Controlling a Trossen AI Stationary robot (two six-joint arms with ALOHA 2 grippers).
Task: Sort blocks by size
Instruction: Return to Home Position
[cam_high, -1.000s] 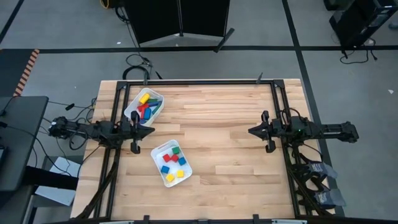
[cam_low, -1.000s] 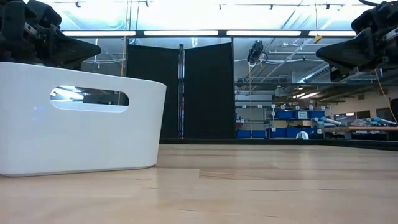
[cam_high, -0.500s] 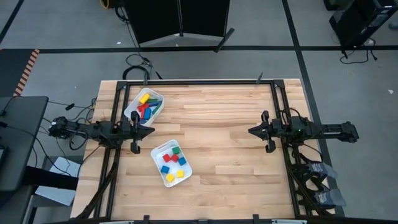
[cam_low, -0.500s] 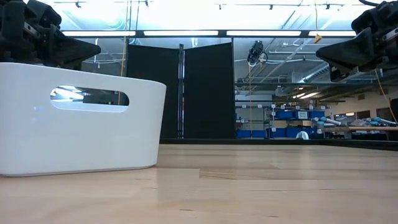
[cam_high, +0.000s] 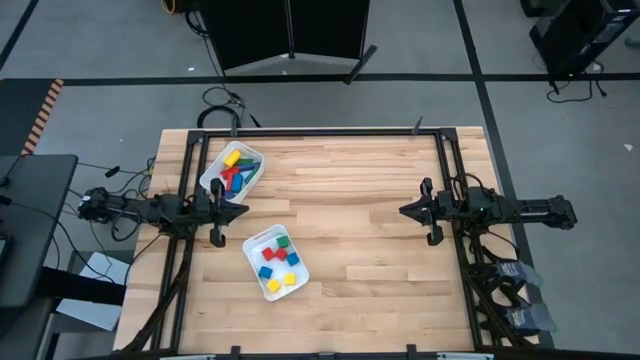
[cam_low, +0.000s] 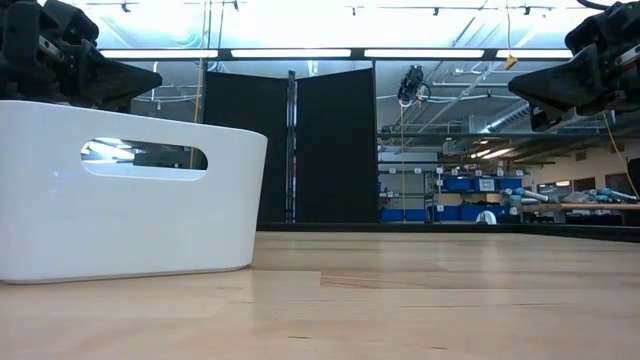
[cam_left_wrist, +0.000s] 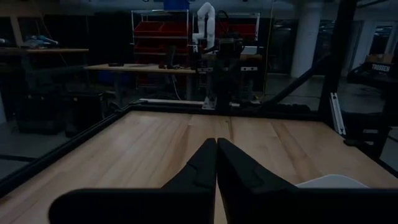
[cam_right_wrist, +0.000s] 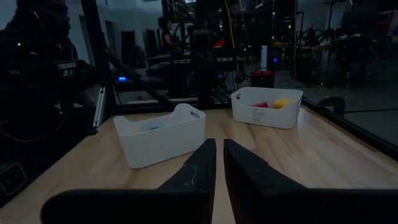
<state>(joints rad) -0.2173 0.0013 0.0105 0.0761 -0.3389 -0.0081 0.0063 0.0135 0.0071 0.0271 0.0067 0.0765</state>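
Observation:
Two white bins stand on the wooden table at its left side. The far bin (cam_high: 232, 171) holds longer bars in red, yellow, blue and green. The near bin (cam_high: 275, 262) holds small cubes in red, yellow, blue and green. My left gripper (cam_high: 243, 210) hovers between the two bins at the table's left edge, shut and empty. My right gripper (cam_high: 404, 211) hovers at the table's right side, slightly open and empty. Both bins also show in the right wrist view, the near one (cam_right_wrist: 160, 134) and the far one (cam_right_wrist: 267, 106).
A black metal frame (cam_high: 320, 131) runs round the table's edges. The near bin fills the left of the low view (cam_low: 120, 190). The wide bare middle of the table (cam_high: 340, 215) lies between the two grippers.

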